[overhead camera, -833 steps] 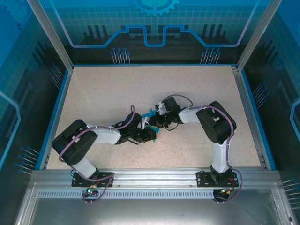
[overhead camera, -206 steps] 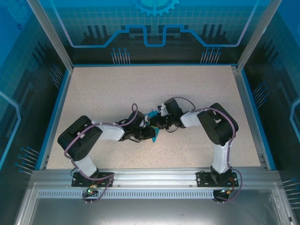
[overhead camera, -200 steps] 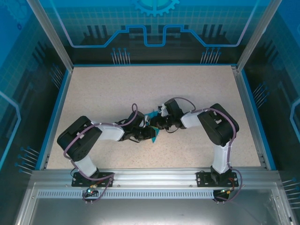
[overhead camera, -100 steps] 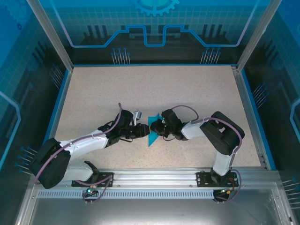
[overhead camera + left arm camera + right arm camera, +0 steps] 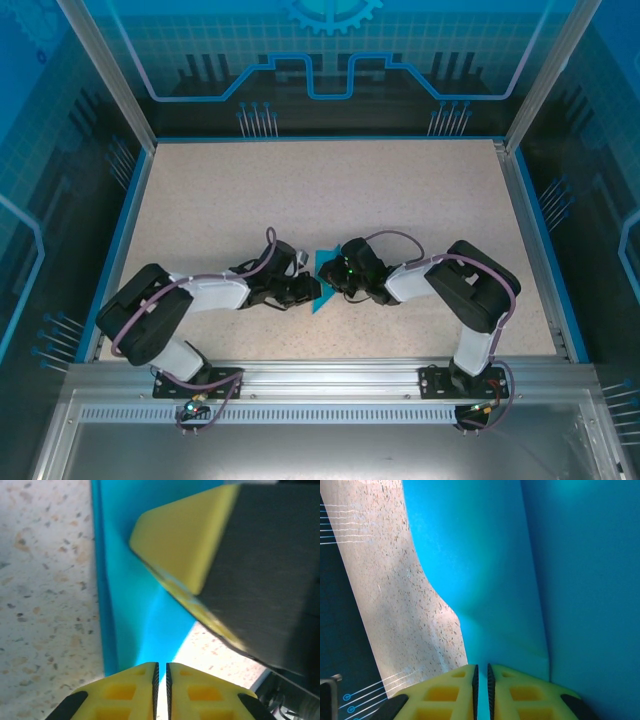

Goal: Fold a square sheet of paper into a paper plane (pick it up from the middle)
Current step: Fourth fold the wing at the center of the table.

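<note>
The square sheet of paper [image 5: 322,283] is teal and folded into a smaller, creased, pointed shape near the middle of the table. My left gripper [image 5: 311,291] meets it from the left, and my right gripper [image 5: 334,272] from the right. In the left wrist view the paper [image 5: 135,595] narrows and passes beneath the left-hand finger of my left gripper [image 5: 161,666]. One yellow finger of the right gripper [image 5: 190,540] presses on the paper above. In the right wrist view the paper [image 5: 520,570] bulges with a crease, and its edge sits in my right gripper [image 5: 482,667].
The speckled beige table [image 5: 230,200] spreads wide behind and to both sides of the grippers. A blue rim [image 5: 128,240] borders it, and a metal rail [image 5: 320,375] with the arm bases runs along the near edge. Slanted frame posts [image 5: 105,70] stand at the back corners.
The left arm, stretched out low half a second ago, has bent back. Its gripper is still slightly open over the paper's corner. The right gripper has kept its hold.
</note>
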